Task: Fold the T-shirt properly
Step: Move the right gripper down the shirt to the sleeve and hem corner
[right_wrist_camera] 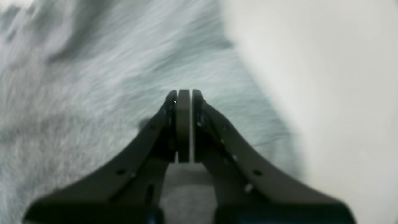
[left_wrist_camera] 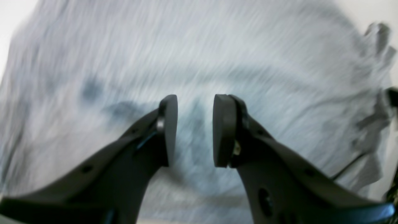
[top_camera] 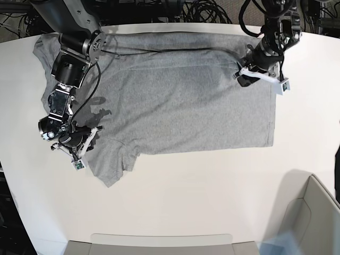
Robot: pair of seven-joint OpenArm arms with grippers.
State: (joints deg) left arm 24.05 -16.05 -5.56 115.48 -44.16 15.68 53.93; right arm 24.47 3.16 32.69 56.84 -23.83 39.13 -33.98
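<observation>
Two dark tools above one heather-grey short-sleeved cotton T-shirt (top_camera: 180, 106) on a white worktop (top_camera: 212, 196).

The T-shirt lies spread flat, plain side up, in the upper middle of the worktop in the base view, with one sleeve pointing toward the front edge. The left tool (left_wrist_camera: 195, 130) is over the shirt near its hem side; its two pads stand apart with a clear gap, and nothing is between them. The right tool (right_wrist_camera: 184, 124) is at the sleeve side, near the edge of the cloth; its pads are pressed together, and I cannot tell if any fabric is caught. Both wrist views are blurred.
</observation>
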